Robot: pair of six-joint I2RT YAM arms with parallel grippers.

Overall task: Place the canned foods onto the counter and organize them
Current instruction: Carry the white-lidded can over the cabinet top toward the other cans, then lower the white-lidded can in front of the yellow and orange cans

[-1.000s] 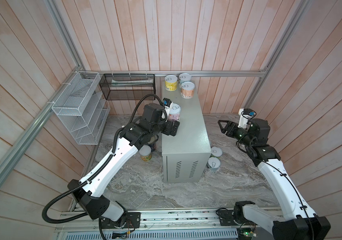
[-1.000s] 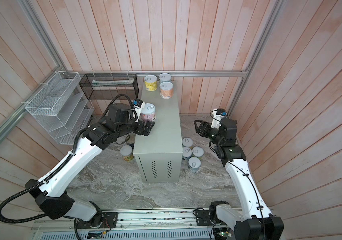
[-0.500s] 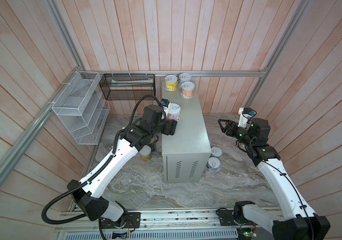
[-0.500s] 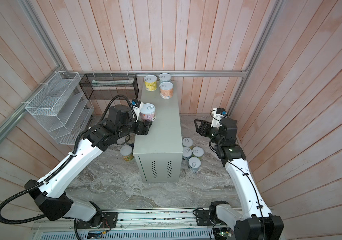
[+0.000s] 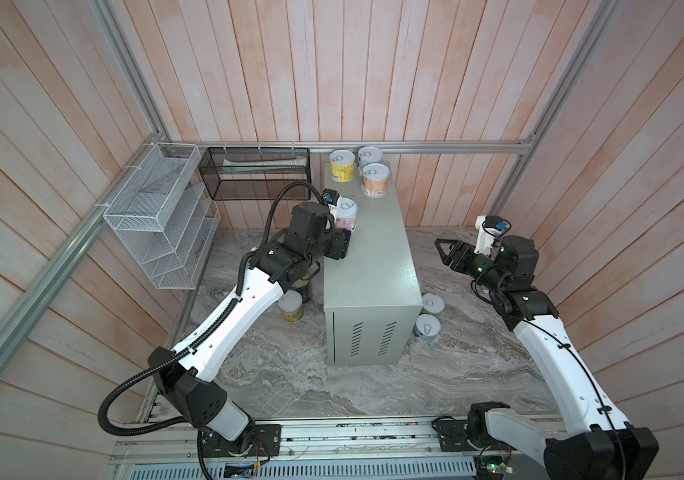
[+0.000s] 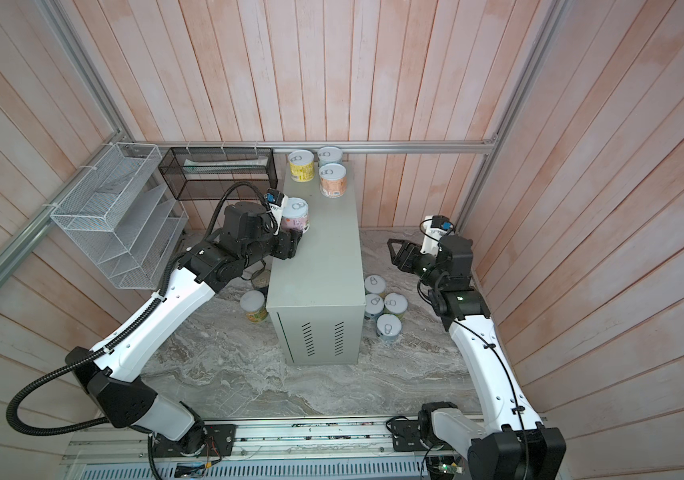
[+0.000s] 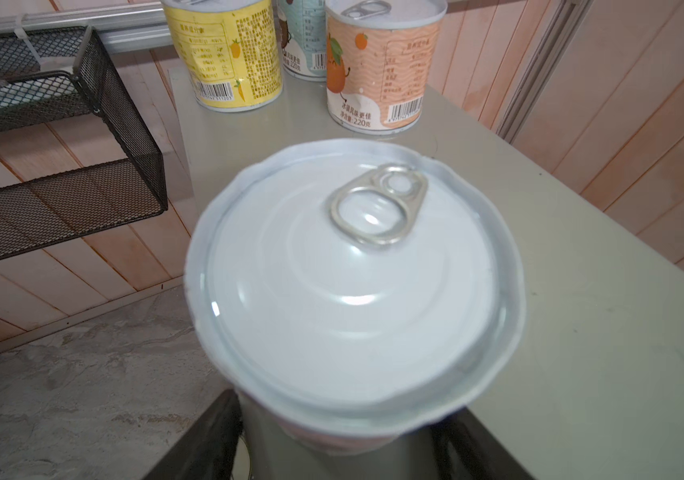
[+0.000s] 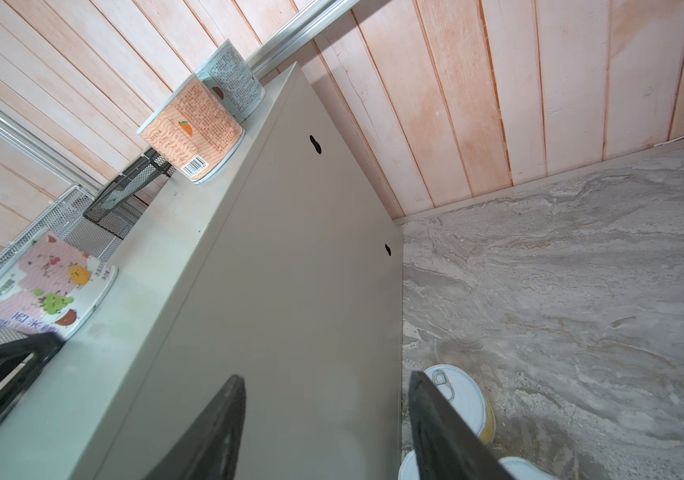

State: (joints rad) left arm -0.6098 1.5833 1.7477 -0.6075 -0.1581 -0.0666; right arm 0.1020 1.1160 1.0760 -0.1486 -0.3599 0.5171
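The counter (image 5: 373, 266), a pale grey-green metal box, stands mid-floor. At its far end stand a yellow can (image 5: 342, 165), a pale-blue can (image 5: 370, 157) and an orange can (image 5: 375, 179). A pink can (image 5: 346, 214) stands upright at the counter's left edge. My left gripper (image 5: 344, 245) is shut on its lower body, one finger (image 7: 211, 436) on each side. My right gripper (image 5: 442, 251) hovers open and empty to the right of the counter (image 8: 290, 270). Several cans (image 6: 388, 328) stand on the floor right of the counter, and two cans stand on its left.
A white wire rack (image 5: 161, 216) and a black mesh basket (image 5: 257, 174) hang on the walls at the left and back. A dark tin (image 6: 260, 279) stands half hidden under my left arm. Wooden walls close in the grey marble floor (image 5: 290, 374).
My left gripper's jaws have closed in on the pink can at the counter's left edge. The right arm has hardly moved.
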